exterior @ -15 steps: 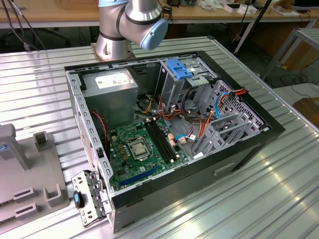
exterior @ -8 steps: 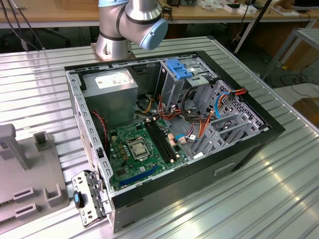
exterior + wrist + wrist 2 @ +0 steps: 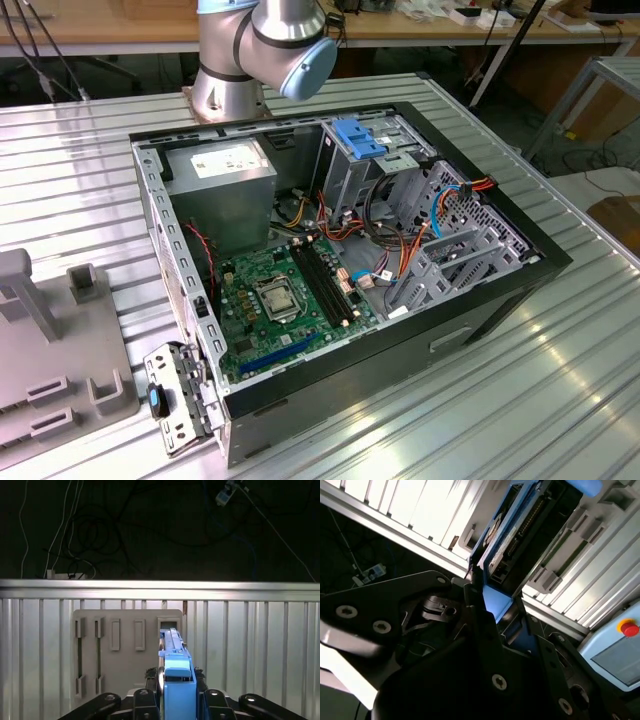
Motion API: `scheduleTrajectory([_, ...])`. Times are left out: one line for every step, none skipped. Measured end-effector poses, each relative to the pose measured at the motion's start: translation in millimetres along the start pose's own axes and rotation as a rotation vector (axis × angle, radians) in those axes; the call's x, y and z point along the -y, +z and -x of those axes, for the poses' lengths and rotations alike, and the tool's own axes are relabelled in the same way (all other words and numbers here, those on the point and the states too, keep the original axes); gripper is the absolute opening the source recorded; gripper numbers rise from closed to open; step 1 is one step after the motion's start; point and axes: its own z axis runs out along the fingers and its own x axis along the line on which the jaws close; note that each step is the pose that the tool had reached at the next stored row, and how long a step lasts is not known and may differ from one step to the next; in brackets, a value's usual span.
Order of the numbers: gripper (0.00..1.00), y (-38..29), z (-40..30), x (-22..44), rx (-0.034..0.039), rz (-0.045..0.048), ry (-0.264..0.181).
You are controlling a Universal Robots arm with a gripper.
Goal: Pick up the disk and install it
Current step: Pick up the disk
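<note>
The gripper [image 3: 176,695] is clamped narrowly on the blue end of the disk [image 3: 177,677], which stands on edge over the grey slotted holder [image 3: 125,647] near an edge of the bench [image 3: 250,645]. Gripped only by that plastic end, it could, I judge, pivot or slip in a quick swing. It looks slim, grey metal framed in bright blue.

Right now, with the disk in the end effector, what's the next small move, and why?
Probably draw the disk straight back along its length. The end effector is shut on its carrier end, and its far end points at a slot in the grey fixture; I can't tell if it is clear, so tilting could jam it.
</note>
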Motion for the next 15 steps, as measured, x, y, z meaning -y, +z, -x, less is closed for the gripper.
scheduleTrajectory([0.37, -2.8, 0.0, 0.0, -0.0001, 0.0, 0.0])
scheduleTrajectory([0.37, -5.9, 0.0, 0.1, -0.0002, -0.0001, 0.0])
scheduleTrajectory([0.37, -8.8, 0.1, 0.1, -0.0004, 0.0, 0.0])
scheduleTrajectory([0.37, -15.0, 0.1, 0.2, -0.0008, -0.0001, 0.0])
scheduleTrajectory([0.37, -19.7, 0.1, 0.3, -0.0011, -0.0002, 0.0])
scheduleTrajectory([0.37, -23.3, 0.1, 0.4, -0.0013, 0.0, 0.0])
scheduleTrajectory([0.37, -26.8, 0.1, 0.4, -0.0014, 0.0, 0.0])
scheduleTrajectory([0.37, -29.9, 0.1, 0.4, -0.0016, -0.0001, 0.0])
scheduleTrajectory([0.37, -33.2, 0.1, 0.5, -0.0016, -0.0001, 0.0])
scheduleTrajectory([0.37, -37.6, 0.2, 0.5, -0.0018, -0.0001, 0.0])
scheduleTrajectory([0.37, -41.3, 0.2, 0.6, -0.0019, 0.0, 0.0])
scheduleTrajectory([0.37, -46.6, 0.2, 0.7, -0.0019, -0.0002, 0.0])
scheduleTrajectory([0.37, -54.8, 0.2, 0.8, -0.002, -0.0001, 0.0])
scheduleTrajectory([0.37, -61.0, 0.2, 0.9, -0.002, -0.0001, 0.0])
scheduleTrajectory([0.37, -67.0, 0.2, 1.0, -0.0021, -0.0001, 0.0])
